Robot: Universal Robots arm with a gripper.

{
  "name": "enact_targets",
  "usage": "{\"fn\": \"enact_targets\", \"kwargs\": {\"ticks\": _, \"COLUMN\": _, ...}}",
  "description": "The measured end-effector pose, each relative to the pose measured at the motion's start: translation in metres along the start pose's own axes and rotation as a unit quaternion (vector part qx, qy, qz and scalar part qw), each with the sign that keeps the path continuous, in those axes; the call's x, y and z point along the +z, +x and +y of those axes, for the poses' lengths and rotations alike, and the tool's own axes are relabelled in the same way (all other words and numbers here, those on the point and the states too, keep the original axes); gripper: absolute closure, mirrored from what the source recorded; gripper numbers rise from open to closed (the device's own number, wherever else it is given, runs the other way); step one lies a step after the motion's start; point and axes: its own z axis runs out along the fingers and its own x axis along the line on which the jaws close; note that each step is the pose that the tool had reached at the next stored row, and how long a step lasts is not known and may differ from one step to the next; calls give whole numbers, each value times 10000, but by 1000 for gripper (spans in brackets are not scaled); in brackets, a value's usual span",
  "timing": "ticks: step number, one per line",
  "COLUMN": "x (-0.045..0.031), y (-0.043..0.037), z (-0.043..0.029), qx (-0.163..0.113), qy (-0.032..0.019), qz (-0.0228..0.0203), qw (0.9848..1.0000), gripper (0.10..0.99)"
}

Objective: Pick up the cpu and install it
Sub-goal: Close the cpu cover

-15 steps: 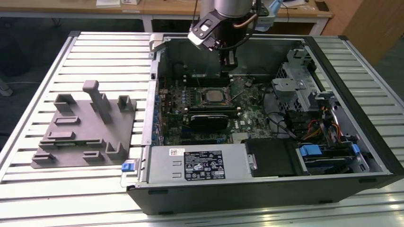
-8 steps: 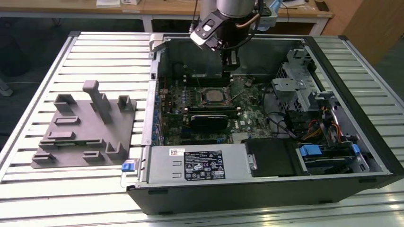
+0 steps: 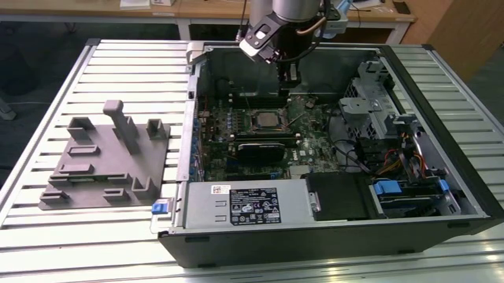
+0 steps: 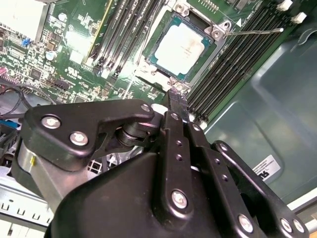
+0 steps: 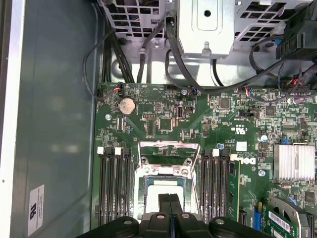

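Observation:
The cpu [image 3: 265,121] lies flat in the dark socket on the green motherboard [image 3: 311,147] inside the open computer case, silvery top up. In the second wrist view the cpu [image 4: 181,47] sits within the metal socket frame, with a thin lever [image 4: 252,32] sticking out beside it. My gripper [image 3: 290,82] hangs above the board, just behind the socket and apart from it. Its black fingers are pressed together with nothing between them, as both wrist views show: gripper [image 4: 177,96], gripper [image 5: 170,203]. The fingers hide part of the cpu [image 5: 166,187] in the first wrist view.
The case [image 3: 441,88] lies open on a slatted metal table [image 3: 126,65]. A grey fixture [image 3: 110,159] stands at the exterior view's left. A silver box with a white label [image 3: 248,203] fills the case's near side; drive cages and cables [image 3: 393,135] crowd the exterior view's right. Memory slots [image 5: 114,183] flank the socket.

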Motion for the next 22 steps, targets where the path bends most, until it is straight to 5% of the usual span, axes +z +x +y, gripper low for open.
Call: {"fn": "enact_targets", "kwargs": {"ticks": 22, "x": 3, "y": -1, "z": 90, "qx": 0, "qy": 0, "qz": 0, "qw": 10000, "gripper": 980}}
